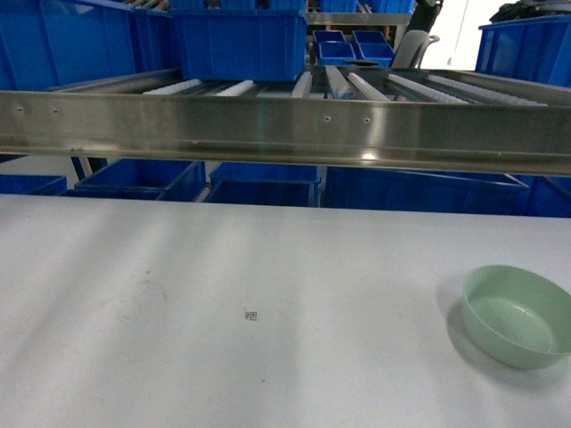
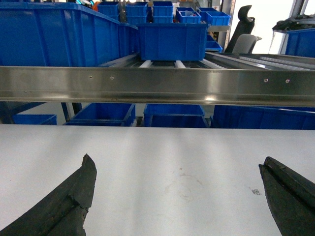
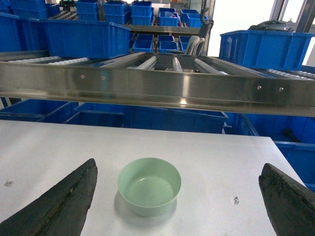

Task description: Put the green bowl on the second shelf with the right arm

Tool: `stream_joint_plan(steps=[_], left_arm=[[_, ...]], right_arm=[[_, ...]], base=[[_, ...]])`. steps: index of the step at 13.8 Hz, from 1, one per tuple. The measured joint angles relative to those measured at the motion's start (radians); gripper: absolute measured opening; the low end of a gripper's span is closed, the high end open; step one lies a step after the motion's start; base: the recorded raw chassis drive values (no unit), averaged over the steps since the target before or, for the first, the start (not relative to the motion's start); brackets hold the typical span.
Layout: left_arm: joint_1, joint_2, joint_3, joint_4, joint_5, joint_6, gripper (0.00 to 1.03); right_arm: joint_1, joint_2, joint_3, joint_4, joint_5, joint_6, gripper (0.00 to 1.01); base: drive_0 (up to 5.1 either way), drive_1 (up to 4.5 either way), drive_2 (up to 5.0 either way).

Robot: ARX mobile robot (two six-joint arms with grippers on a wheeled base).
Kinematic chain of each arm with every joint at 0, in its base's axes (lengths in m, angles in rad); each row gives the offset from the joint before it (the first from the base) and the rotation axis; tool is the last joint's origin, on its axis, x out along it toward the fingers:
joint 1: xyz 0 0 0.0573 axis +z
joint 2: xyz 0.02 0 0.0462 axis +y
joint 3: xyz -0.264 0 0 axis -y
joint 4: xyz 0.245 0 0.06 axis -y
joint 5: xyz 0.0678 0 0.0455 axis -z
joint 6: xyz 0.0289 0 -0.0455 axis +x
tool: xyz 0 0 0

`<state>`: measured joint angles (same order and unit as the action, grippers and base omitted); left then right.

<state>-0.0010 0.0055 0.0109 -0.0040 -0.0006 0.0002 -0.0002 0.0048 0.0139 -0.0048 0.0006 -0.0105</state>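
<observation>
Green bowl sits untouched before wide-open right gripper.

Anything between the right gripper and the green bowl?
Nothing visible. The green bowl sits alone on the white table, straight ahead between the open fingers of the right gripper.

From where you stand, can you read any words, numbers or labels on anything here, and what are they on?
No readable words or numbers anywhere.
Small square marker on the white table, at: a tiny printed code, too small to read.
Second small marker on the table right of the green bowl, at: too blurred to read.
Third marker near the table's left edge: unreadable.
Blue bins, steel shelf rail and bowl: no print visible.
</observation>
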Motion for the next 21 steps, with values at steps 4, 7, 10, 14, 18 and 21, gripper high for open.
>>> stream_joint_plan(steps=[4,7,10,14,18,21], left_arm=[[0.000,0.000,0.000,0.000,0.000,0.000,0.98],[0.000,0.000,0.000,0.000,0.000,0.000,0.98],[0.000,0.000,0.000,0.000,0.000,0.000,0.98],[0.000,0.000,0.000,0.000,0.000,0.000,0.98],[0.000,0.000,0.000,0.000,0.000,0.000,0.98],[0.000,0.000,0.000,0.000,0.000,0.000,0.98]], right_arm=[[-0.003,0.128,0.000,0.154,-0.014,-0.015,0.98],[-0.032,0.584,0.021,0.452,-0.056,-0.097,0.98],[-0.076,0.978,0.211,0.541,-0.137,-0.172,0.98],[-0.127,1.223,0.392,0.430,-0.182,-0.244,0.98],[-0.114,1.400,0.569,0.316,-0.192,-0.325,0.98],[-0.103,1.531,0.679,0.245,-0.188,-0.369,0.98]], base=[[0.0,0.00,0.0],[0.0,0.00,0.0],[0.0,0.00,0.0],[0.0,0.00,0.0],[0.0,0.00,0.0],[0.0,0.00,0.0]])
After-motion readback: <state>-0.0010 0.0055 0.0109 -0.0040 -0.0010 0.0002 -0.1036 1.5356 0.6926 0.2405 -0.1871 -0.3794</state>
